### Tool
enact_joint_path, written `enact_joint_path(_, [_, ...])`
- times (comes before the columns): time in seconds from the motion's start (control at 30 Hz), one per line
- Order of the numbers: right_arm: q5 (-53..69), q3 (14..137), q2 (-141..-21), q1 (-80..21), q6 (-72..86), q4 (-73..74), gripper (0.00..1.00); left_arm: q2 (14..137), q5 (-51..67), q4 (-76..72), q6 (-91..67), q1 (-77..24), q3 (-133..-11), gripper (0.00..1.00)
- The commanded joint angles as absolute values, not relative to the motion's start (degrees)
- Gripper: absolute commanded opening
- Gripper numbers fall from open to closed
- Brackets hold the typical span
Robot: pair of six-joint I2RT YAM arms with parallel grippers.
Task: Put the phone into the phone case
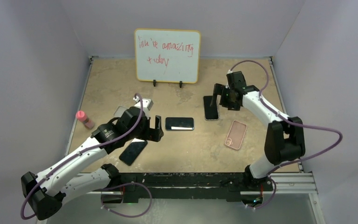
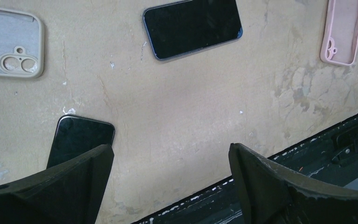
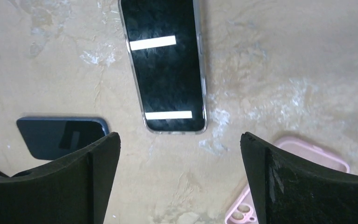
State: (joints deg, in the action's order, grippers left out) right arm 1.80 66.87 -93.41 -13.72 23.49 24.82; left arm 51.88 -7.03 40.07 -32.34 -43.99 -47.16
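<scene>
The table (image 1: 191, 149) has a tan, mottled top like worn stone, with pale scuffs and darker cracked patches that show plainest in the wrist views. Pale grey-lilac walls close it in on three sides: a left wall (image 1: 28, 70), a far wall (image 1: 182, 14) and a right wall (image 1: 335, 70). Near the far wall, about midway, a whiteboard (image 1: 168, 56) with a yellow frame stands upright on two small black feet, with red handwriting on it. A black rail (image 1: 191, 179) runs along the near edge, chipped white in places. The light is soft and even, with faint shadows.
</scene>
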Motion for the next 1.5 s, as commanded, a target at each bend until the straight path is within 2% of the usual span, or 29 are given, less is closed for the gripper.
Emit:
enact_joint_path(0.0, [-0.09,62.93,-85.21,-14.01,27.92,30.48,0.99,51.26,-7.3,35.68,-33.91,-43.86,-48.32,1.0])
enact_joint_path(0.23, [6.34,53.15,-74.1,-14.62,35.56,29.66,0.99,56.43,-2.89,30.59,-29.74,-43.81,-49.93,0.99])
enact_joint_path(0.43, [17.41,46.35,-66.34,-14.78,32.38,23.54,0.98,67.45,-3.42,30.19,-25.52,-41.98,-57.47,0.98])
enact_joint_path(0.67, [22.15,41.6,-64.6,-15.12,30.88,17.21,0.98,74.57,1.16,25.41,-32.62,-37.34,-55.82,0.94])
enact_joint_path(0.97, [25.49,43.62,-74.44,-19.85,30.67,1.36,0.96,67.83,10.12,16.45,-41.32,-33.84,-41.97,0.93])
enact_joint_path(1.2, [26.0,51.86,-87.0,-24.44,25.95,-0.96,0.96,63.32,12.66,15.63,-46.64,-31.8,-34.97,0.9])
enact_joint_path(1.47, [27.63,62.82,-100.47,-25.85,22.64,-2.01,0.95,62.61,14.63,14.52,-45.26,-31.7,-32.27,0.87])
